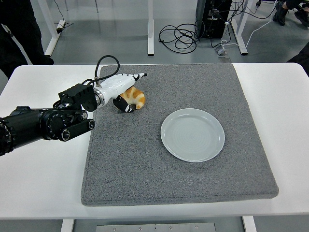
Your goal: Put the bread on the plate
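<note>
The bread, a small golden-brown crescent with paler bands, lies on the grey mat near its far left corner, well apart from the plate. It is judged to be light and soft, with a crust that could be dented or flaked by a hard squeeze, so a gentle hold is called for. The thick middle of the crescent is the likeliest place to be taken, with the thumb on one side and the fingers on the other, since the tapered ends would be crushed or slipped off more easily.

The left hand is laid over the bread from the left. Its white fingers are stretched along the far side, one pointing out past the bread, while the dark-tipped thumb is curled under at the near side. The bread is touched, but whether it is truly gripped cannot be told; the hand looks only partly closed around it.

The plate, pale and empty, sits flat on the mat to the right and nearer the front. Nothing lies on the mat between bread and plate, so no obstacle is met on that path. The mat rests on the white table. The right hand is not seen.
</note>
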Available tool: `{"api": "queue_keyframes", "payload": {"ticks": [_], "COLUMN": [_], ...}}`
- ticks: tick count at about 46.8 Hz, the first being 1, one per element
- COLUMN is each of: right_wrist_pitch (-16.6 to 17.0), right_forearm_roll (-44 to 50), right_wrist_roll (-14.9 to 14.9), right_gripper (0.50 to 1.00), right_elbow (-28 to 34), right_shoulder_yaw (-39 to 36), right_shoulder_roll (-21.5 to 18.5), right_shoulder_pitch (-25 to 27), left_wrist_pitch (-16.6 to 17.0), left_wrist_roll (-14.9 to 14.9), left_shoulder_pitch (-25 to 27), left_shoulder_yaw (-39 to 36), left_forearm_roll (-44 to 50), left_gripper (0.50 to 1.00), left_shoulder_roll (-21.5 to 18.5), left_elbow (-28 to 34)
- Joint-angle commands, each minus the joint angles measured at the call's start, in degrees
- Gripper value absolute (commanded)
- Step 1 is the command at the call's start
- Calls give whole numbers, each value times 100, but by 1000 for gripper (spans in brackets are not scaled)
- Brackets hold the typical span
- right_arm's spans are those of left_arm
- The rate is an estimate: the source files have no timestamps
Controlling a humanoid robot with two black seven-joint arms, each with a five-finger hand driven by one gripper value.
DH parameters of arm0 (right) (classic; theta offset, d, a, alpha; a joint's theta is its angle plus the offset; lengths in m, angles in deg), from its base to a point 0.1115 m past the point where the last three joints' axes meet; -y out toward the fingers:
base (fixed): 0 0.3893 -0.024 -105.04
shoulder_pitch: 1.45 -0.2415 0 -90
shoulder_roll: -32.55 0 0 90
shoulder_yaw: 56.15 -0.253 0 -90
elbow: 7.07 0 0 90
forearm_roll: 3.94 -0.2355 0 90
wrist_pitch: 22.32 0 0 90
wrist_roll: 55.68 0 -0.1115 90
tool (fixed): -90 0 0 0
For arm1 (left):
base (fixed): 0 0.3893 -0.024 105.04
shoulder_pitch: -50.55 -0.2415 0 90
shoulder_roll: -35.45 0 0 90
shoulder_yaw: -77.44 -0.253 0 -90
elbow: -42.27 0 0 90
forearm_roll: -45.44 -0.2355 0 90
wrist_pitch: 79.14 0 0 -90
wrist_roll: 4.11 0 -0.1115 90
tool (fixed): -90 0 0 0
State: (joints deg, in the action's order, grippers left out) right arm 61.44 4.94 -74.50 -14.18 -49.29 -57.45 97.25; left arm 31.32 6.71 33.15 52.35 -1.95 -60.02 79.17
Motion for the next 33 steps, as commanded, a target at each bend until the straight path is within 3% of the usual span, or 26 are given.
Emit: {"api": "queue_keyframes", "payload": {"ticks": [1, 28, 33], "right_wrist_pitch": [0, 0, 0], "right_forearm_roll": [0, 0, 0], "right_wrist_roll": [1, 1, 1], "right_gripper": [1000, 1000, 1000], "right_elbow": [-1, -1, -1], "right_shoulder_yaw": [0, 0, 0], "right_shoulder_roll": [0, 0, 0], "right_shoulder_pitch": [0, 0, 0], "left_wrist_pitch": [20, 143, 160], "left_wrist_roll": [-1, 70, 61], "left_shoulder_pitch": [-9, -281, -281], "left_shoulder_yaw": [-5, -5, 12], "left_forearm_roll": [2, 11, 37], "left_gripper": [971, 930, 893], "left_shoulder_roll": [11, 265, 274], "left_elbow": [-60, -587, -578]}}
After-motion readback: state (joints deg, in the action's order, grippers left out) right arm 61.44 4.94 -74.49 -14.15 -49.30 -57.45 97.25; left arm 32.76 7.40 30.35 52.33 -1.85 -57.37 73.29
